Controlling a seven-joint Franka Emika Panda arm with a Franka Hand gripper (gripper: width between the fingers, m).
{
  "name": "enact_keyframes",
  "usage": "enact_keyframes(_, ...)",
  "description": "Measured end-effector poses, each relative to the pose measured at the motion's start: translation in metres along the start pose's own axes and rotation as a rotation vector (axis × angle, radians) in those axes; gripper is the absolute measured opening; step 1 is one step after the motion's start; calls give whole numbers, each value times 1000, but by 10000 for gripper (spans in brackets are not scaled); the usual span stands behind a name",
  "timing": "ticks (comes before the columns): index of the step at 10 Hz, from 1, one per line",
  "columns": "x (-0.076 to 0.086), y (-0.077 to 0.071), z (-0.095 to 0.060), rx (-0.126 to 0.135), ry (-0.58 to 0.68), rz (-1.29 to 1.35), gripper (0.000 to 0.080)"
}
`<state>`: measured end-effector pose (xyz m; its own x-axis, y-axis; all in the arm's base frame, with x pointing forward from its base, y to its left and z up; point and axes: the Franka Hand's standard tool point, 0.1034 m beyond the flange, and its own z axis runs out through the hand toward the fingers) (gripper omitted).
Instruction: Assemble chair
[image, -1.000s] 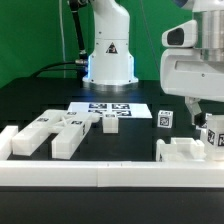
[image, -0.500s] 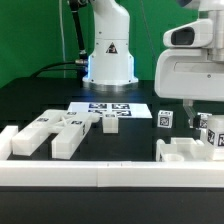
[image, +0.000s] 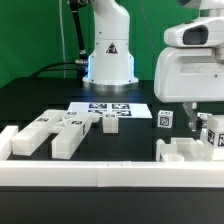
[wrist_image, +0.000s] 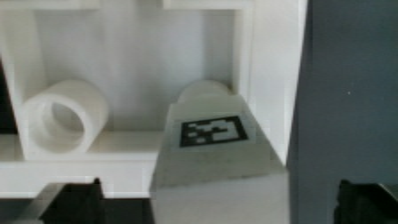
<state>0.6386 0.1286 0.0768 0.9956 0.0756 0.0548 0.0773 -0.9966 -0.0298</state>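
**Tool spread wide, pointing down**

The white jointed robot arm (image: 108, 45) rises from its base at the rear. At the exterior view's right its white boxy two-finger tool (image: 204, 112) hangs straight down, dark fingers (wrist_image: 63, 200) wide apart, gripping nothing.

White chair (image: 60, 135), b/w tags (wrist_image: 214, 131).

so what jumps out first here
The big white gripper hangs open at the exterior view's right, just above the tagged chair pieces. Next come the loose white blocks at the exterior view's left, with the marker board lying between the two groups.
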Motion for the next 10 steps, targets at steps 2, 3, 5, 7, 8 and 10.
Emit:
enact_keyframes(2,0,0,1,-1,0,-9,648)
enact_keyframes(3,0,0,1,-1,0,-9,521)
enact_keyframes(5,0,0,1,-1,-1,-4,382)
enact_keyframes(7,0,0,1,0,0,25,288)
enact_keyframes(8,0,0,1,1,0,54,288)
enact_keyframes(10,0,1,2,14,6,269,288)
